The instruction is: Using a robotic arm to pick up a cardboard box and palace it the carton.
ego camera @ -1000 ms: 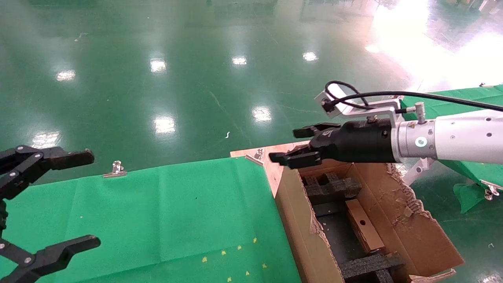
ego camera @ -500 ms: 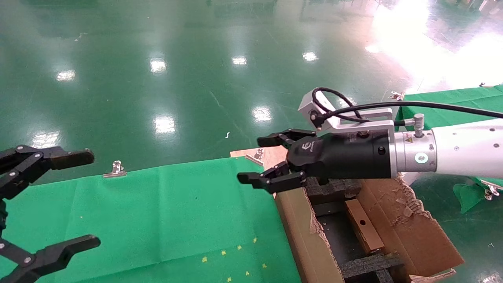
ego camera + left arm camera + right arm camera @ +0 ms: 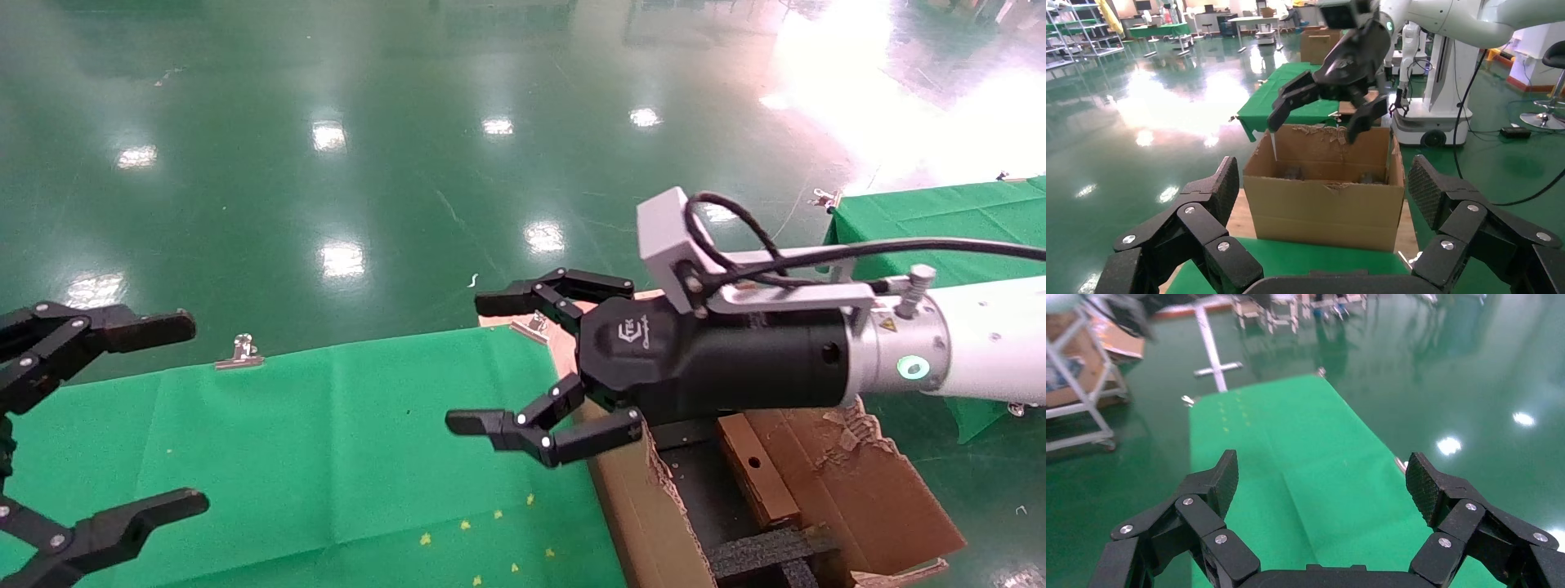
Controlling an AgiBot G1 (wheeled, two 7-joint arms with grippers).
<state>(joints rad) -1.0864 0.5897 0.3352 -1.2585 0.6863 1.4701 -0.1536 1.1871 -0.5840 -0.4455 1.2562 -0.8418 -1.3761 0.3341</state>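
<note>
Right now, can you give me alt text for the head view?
The right gripper, open and empty, hangs over the seam between the green table and the carton. A small cardboard box lies inside the carton. The left gripper waits open at the table's left edge.

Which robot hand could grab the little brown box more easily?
The right one, probably. The right gripper hangs open at the edge of the carton, where the cardboard box lies inside. The left gripper, also open, is parked across the green table, far from the box.
</note>
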